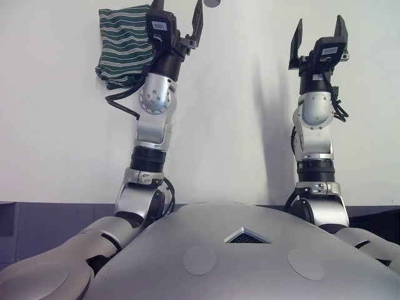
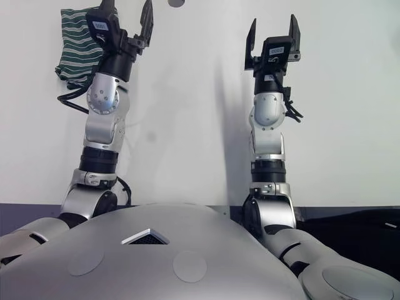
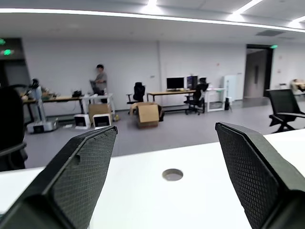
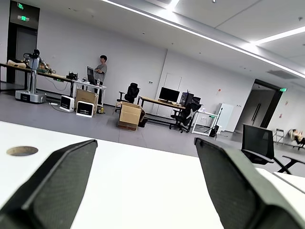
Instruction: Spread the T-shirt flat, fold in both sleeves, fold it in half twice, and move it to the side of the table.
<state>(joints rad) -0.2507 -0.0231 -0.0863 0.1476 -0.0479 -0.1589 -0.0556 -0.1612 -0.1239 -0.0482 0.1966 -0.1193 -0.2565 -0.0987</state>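
**Head views.** White bench (image 1: 62, 137), matte and plain, runs to the far edge of the picture. Its near edge meets a dark strip below.
- T-shirt (image 1: 124, 45): green with pale stripes, folded into a compact bundle. It lies at the far left of the bench, just beside the left wrist, which partly covers it.
- Left end effector (image 1: 178, 9): fingers spread wide, holding nothing, just right of the bundle.
- Right end effector (image 1: 319, 25): fingers spread wide, holding nothing, well apart to the right. Bare bench lies between the two arms.
- Small white label (image 1: 158, 27): one on each wrist housing.

**Left wrist view.** Two dark textured fingers (image 3: 86, 181) stand far apart over the white surface.
- Round hole (image 3: 172, 174) in the bench ahead, near its far edge.
- Beyond the edge is an open office with grey floor, desks (image 3: 171, 93), chairs, a cardboard box (image 3: 147, 114) and ceiling strip lights.
- A green sign (image 3: 273, 46) hangs over a doorway.

**Right wrist view.** Fingers are equally wide apart with nothing between them, over white bench. The round hole lies off to one side, and the same office shows beyond.
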